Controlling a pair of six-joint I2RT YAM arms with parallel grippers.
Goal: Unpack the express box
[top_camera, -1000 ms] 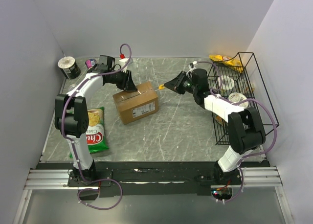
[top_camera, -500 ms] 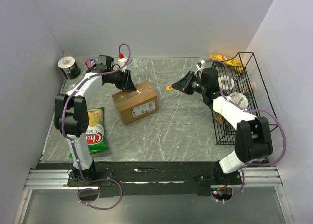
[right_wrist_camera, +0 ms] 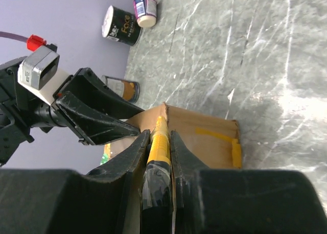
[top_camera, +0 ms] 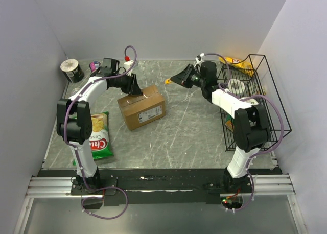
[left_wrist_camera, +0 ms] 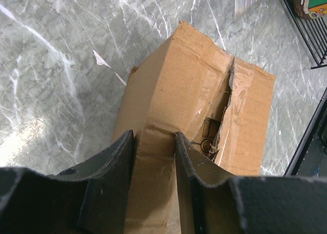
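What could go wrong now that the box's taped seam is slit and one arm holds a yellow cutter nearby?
1. Something shows through the split tape seam of the express box. If the yellow cutter in the right gripper goes in deep, it might nick the contents.
2. The left gripper pinches only the box's long back edge, where the cardboard is already creased. Pulling could tear it or drag the whole box.

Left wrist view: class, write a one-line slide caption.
Left jaws grip a long edge of the express box, whose taped seam is torn open.
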